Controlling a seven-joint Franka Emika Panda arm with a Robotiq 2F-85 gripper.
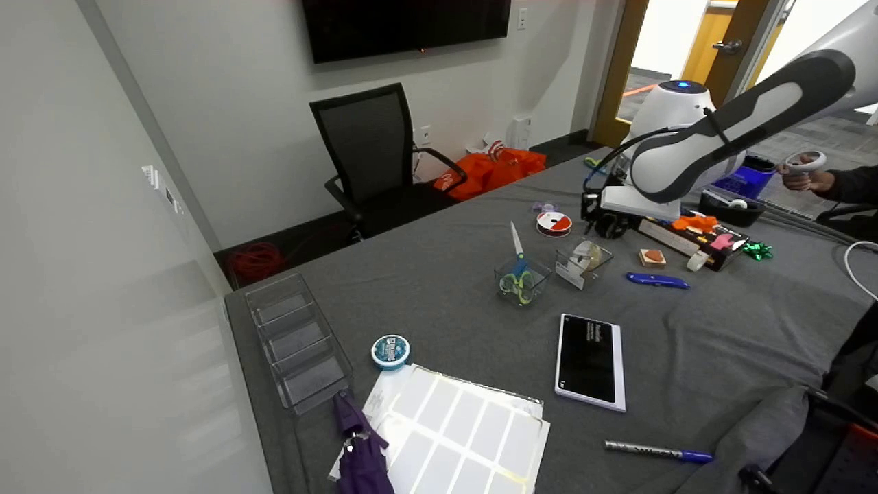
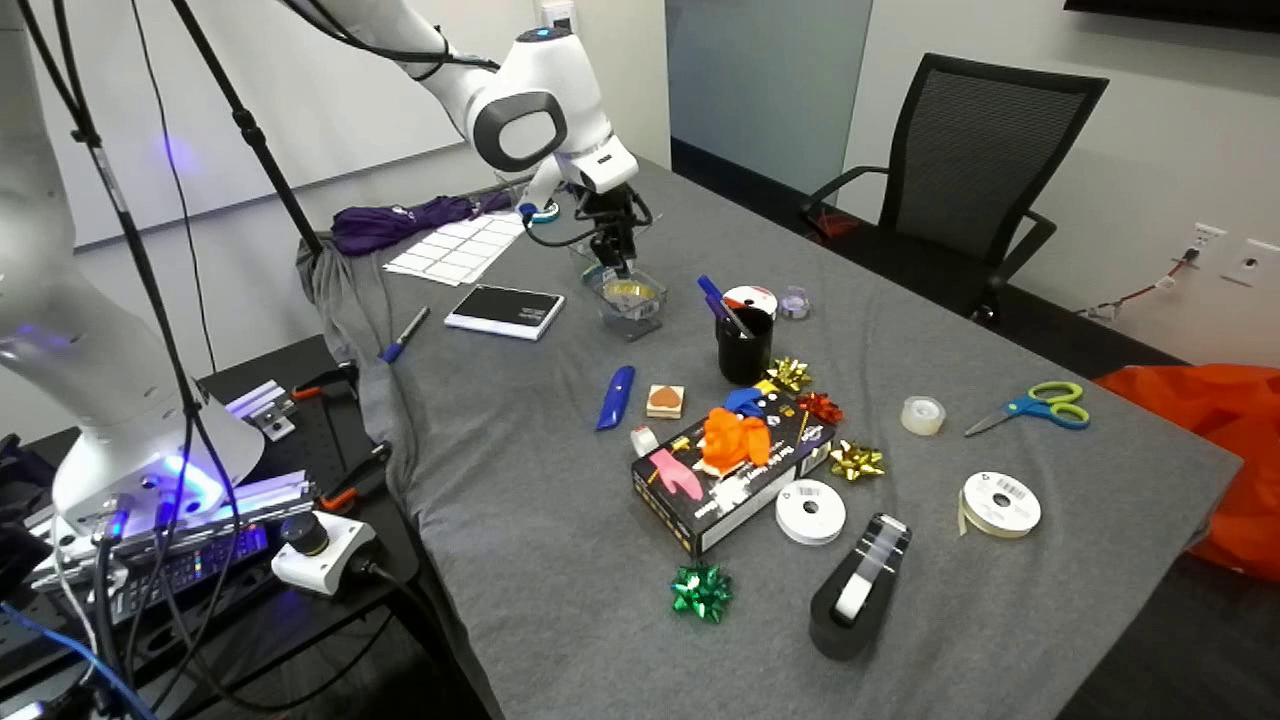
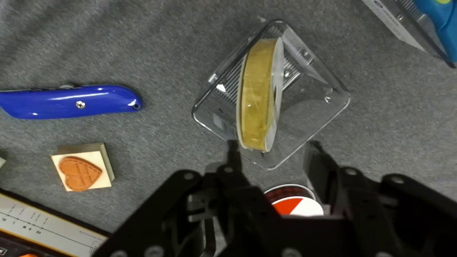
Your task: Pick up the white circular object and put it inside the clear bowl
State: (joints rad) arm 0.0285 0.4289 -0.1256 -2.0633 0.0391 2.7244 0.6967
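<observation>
Ribbon spool [image 3: 257, 96], white-sided and wound in gold, sits inside the clear bowl [image 3: 309, 100], tilted on its edge rather than lying flat. The pincer [image 3: 274, 146] is spread, its tips apart near the spool's six-o'clock end in the wrist view and pinching nothing; whether one touches it I cannot tell. By my judgement, picking and placing are both done, and only backing the pincer off is left. The grey surface [image 2: 555, 520] is well filled: reckoned from the clear bowl in an exterior view, a blue knife [image 2: 616, 398] lies at six o'clock, a cluttered box [image 2: 735, 508] at five, a black cup [image 2: 742, 358] at four. Beyond the surface, a mesh chair [image 2: 985, 160] stands at two o'clock and an orange bag [image 2: 1200, 415] at three.
</observation>
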